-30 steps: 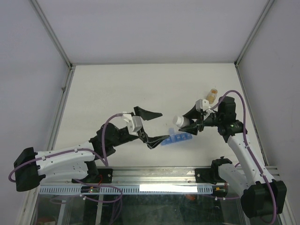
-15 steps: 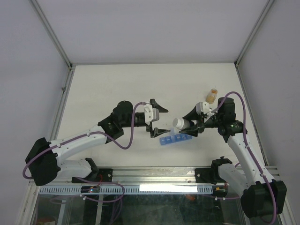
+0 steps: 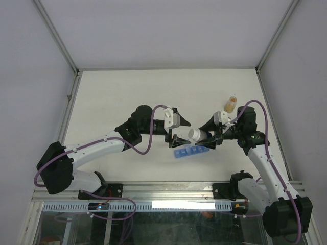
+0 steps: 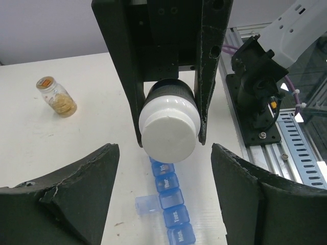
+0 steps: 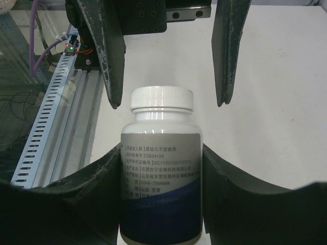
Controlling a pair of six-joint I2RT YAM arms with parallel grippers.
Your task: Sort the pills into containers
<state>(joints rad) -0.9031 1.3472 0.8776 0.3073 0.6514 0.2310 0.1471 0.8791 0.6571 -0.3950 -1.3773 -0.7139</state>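
The bottle (image 5: 161, 168) is white with a white ribbed cap (image 5: 162, 99). Its label (image 5: 161, 153) is silver-grey with small dark print above a deep navy band. The pill organiser (image 4: 171, 204) is see-through blue, with pale lettering on its lids. The jar (image 4: 55, 96) is clear, with amber-tan contents and an orange-brown lid. The surface (image 3: 127, 97) is off-white. The left fingers (image 4: 76, 189) and right fingers (image 5: 76, 199) are matt black, flecked with pale scuffs. The arms (image 3: 92, 149) are white with black joints, and the cables (image 3: 254, 101) are purple. The slotted rail (image 5: 43, 117) is silver.
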